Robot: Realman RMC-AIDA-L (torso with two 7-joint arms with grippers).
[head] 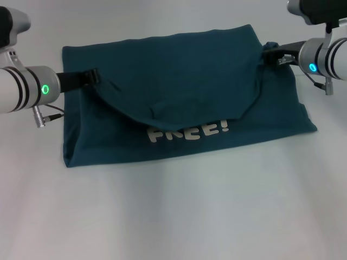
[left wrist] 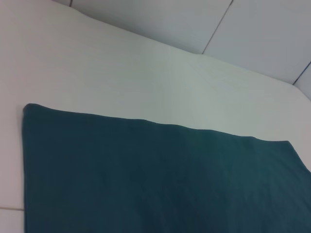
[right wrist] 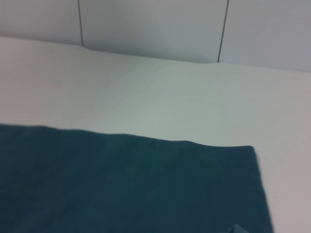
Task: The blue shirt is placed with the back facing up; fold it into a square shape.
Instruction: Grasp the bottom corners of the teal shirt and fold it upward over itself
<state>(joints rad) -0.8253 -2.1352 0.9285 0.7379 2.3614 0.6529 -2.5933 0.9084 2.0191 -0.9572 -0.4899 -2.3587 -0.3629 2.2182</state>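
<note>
The blue shirt (head: 179, 65) lies across the white table, folded into a wide band. White letters "FREE!" (head: 187, 131) show on its near layer, their tops covered by a flap that sags in the middle. My left gripper (head: 93, 76) is shut on the flap's left end, and my right gripper (head: 269, 52) is shut on its right end, where the cloth bunches. The left wrist view shows plain blue shirt (left wrist: 146, 179) with a straight far edge. A corner of the blue shirt (right wrist: 121, 184) fills the lower part of the right wrist view. Neither wrist view shows fingers.
Bare white table (head: 173, 216) runs in front of the shirt and on both sides of it. Beyond the table's far edge stands a pale panelled wall (left wrist: 243, 24) (right wrist: 146, 24).
</note>
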